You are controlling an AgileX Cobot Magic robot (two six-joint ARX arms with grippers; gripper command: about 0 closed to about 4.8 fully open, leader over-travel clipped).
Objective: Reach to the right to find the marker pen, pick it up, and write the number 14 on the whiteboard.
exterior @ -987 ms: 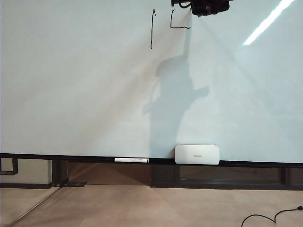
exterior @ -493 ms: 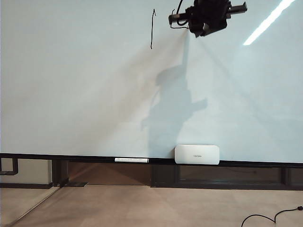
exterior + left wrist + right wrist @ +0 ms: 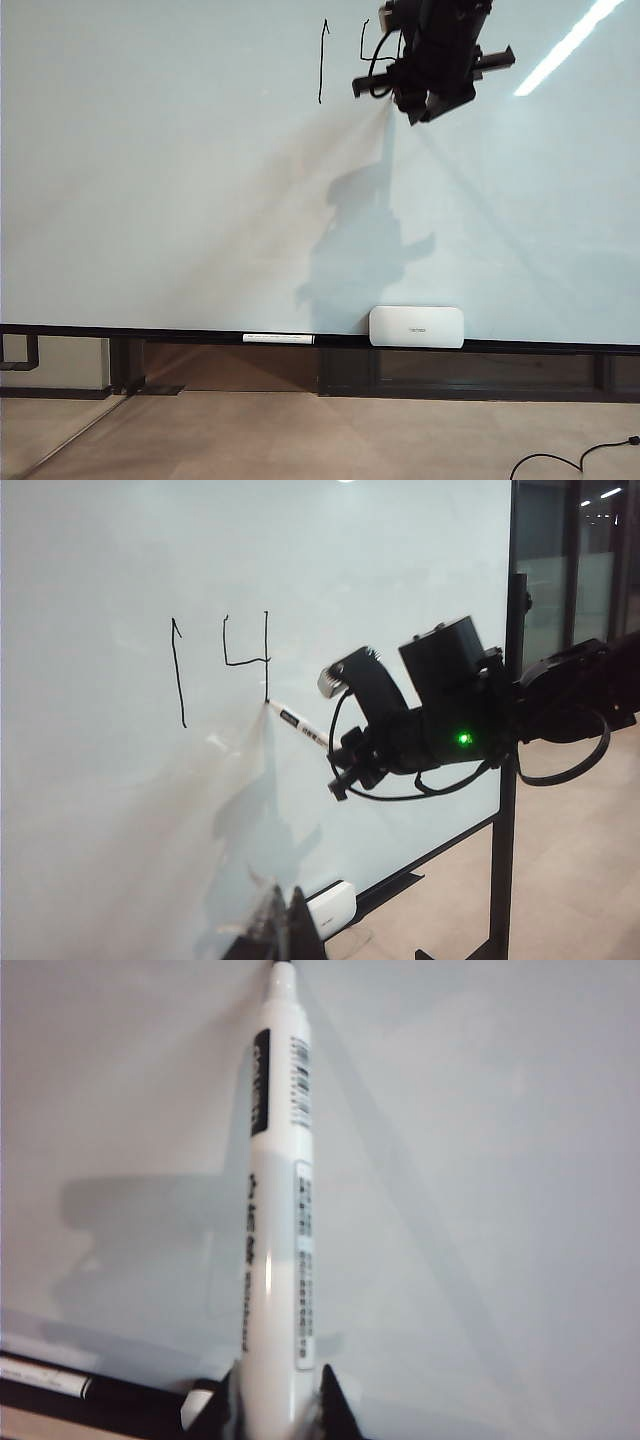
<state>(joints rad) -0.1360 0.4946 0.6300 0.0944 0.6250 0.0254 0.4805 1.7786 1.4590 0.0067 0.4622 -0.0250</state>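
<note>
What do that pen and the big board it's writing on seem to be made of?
The marker pen, shut in the right gripper up at the board, looks like smooth white plastic: glossy barrel, printed labels. The whiteboard seems a hard glossy coated panel: it mirrors a ceiling light. The left gripper is shut and empty.

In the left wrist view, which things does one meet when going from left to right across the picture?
Digit 1 → digit 4 → marker pen, nib at the 4's stem → right gripper holding it → whiteboard's dark edge post.
</note>
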